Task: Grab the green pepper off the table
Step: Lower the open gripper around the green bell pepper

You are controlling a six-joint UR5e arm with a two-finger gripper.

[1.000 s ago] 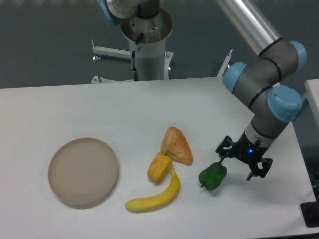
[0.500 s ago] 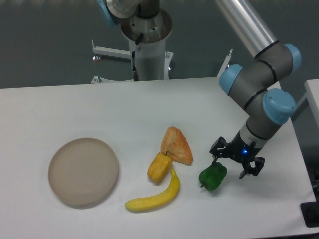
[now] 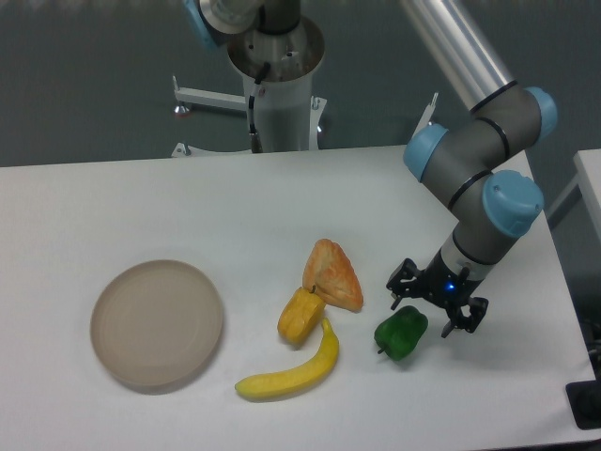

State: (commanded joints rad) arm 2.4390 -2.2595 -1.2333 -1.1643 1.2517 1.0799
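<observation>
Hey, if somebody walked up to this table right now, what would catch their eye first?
Probably the grey and blue arm reaching in from the upper right, its open gripper just above the green pepper on the white table. Next, the cluster at centre: a banana, a yellow pepper and an orange wedge-shaped piece. A round beige plate sits alone at left.

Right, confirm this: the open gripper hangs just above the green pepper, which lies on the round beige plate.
Not quite. The camera view shows the green pepper lying on the white table, well to the right of the round beige plate. The rest holds: the open gripper hangs just above it.
</observation>
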